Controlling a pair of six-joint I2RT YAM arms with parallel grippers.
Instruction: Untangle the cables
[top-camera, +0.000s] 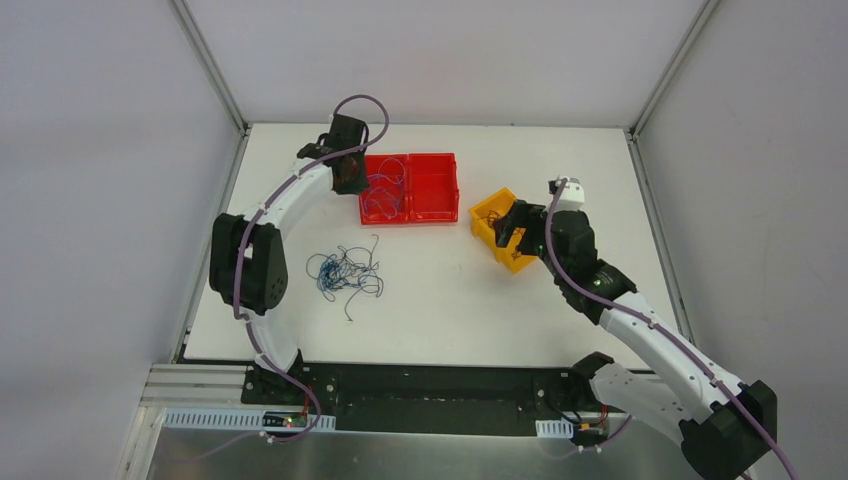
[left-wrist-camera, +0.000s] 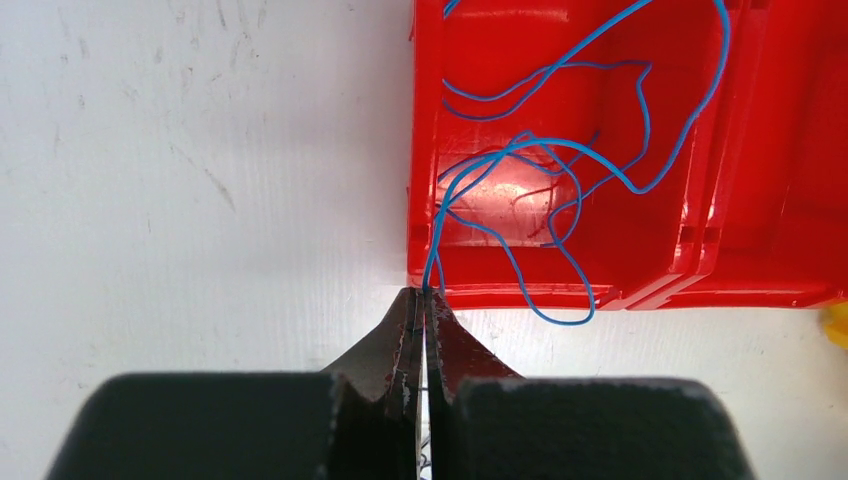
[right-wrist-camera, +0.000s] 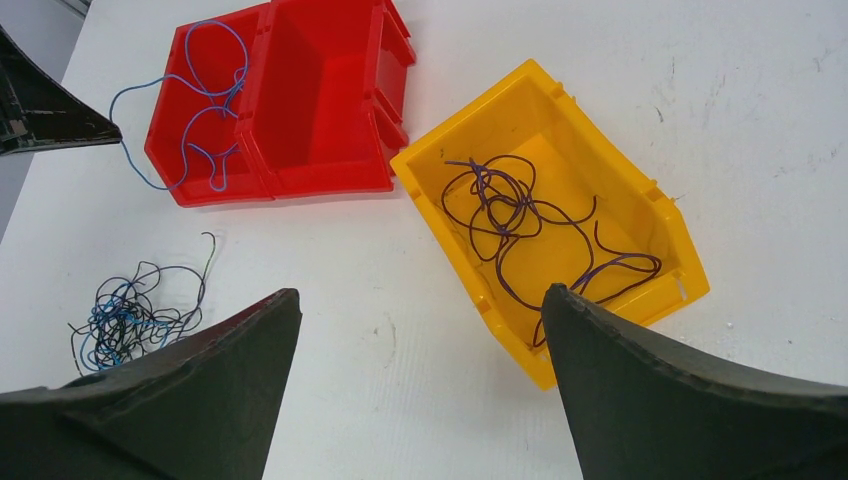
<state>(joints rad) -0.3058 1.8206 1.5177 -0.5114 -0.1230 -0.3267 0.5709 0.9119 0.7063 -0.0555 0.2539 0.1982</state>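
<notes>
Pinching a blue cable (left-wrist-camera: 575, 146) between the left fingers (left-wrist-camera: 415, 315), which are fully closed right at the outer rim corner of the left red bin (left-wrist-camera: 425, 120), with the strand looping inside that bin and spilling over its near edge. Hovering the right fingers (right-wrist-camera: 620, 350), spread wide and gripping nothing, above the near edge of the yellow bin (right-wrist-camera: 570, 160) containing purple cables (right-wrist-camera: 500, 215). Showing a loose tangle (top-camera: 343, 272) of blue and dark cables lying on open counter (top-camera: 450, 300), bare surface surrounding it, well apart from both bins.

White-black arms (top-camera: 300, 195) (lilac cables (top-camera: 362, 97))
</notes>
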